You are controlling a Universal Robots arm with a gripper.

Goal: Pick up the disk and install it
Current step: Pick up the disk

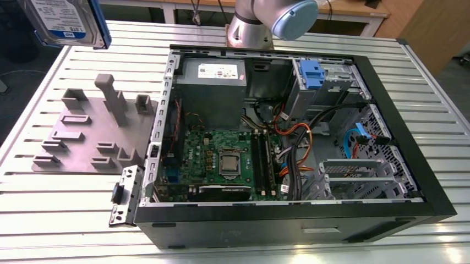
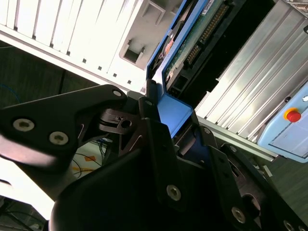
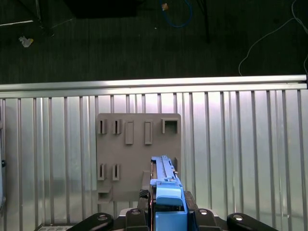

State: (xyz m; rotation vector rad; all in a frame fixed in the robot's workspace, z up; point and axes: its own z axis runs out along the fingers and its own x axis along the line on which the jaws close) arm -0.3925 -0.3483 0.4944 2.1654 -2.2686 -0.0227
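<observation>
The disk (image 1: pixel 65 21), a silver drive with a blue-and-white label and a blue frame, hangs in the air above the table's far corner at the exterior view's left. In both wrist views my gripper (image 3: pixel 167 208) is shut on it, the black fingers (image 2: pixel 153 126) clamping the blue frame (image 2: pixel 174 111) from both sides. The disk (image 3: pixel 163 175) stands edge-on above the grey holder plate (image 3: pixel 138 144). Its green circuit-board side (image 2: pixel 195 45) shows in the second wrist view.
An open black computer case (image 1: pixel 411 165) lies on the slatted metal table (image 1: pixel 66 220), with a motherboard (image 1: pixel 220 159), a grey power supply (image 1: pixel 213 74) and a blue-fronted drive bay (image 1: pixel 311 74). The grey holder plate (image 1: pixel 85 137) lies beside it. The arm's base (image 1: pixel 253 25) stands behind the case.
</observation>
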